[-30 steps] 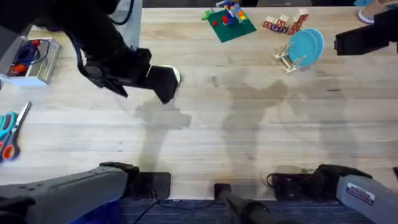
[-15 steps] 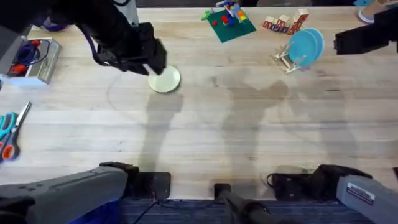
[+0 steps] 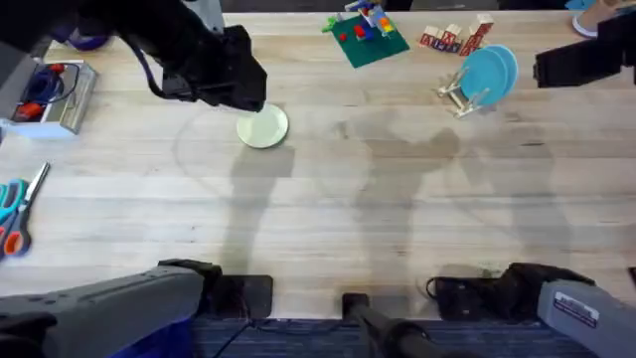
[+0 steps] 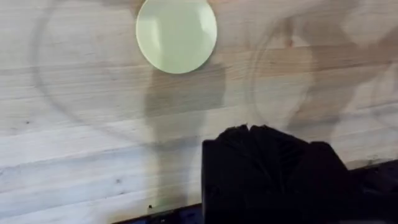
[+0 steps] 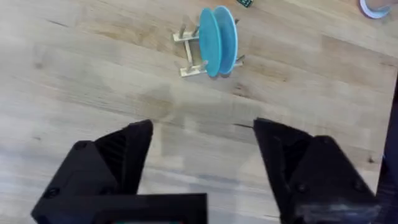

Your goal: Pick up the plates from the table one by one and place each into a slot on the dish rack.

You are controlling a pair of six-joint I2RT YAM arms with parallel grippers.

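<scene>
Lying flat on the smooth plank tabletop (image 3: pixel 328 209) is a round cream plate (image 3: pixel 263 128), just beside the left pincer (image 3: pixel 234 85), whose fingers look closed and empty. Farther off, two smooth blue plates (image 3: pixel 490 72) stand on edge in the wooden peg rack (image 3: pixel 455 96). The right pincer (image 5: pixel 202 155) is wide open, holding nothing.

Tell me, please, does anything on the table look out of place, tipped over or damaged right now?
Nothing stands out. The cream plate lies flat and whole on the table, and two blue plates stand upright in the dish rack.
</scene>
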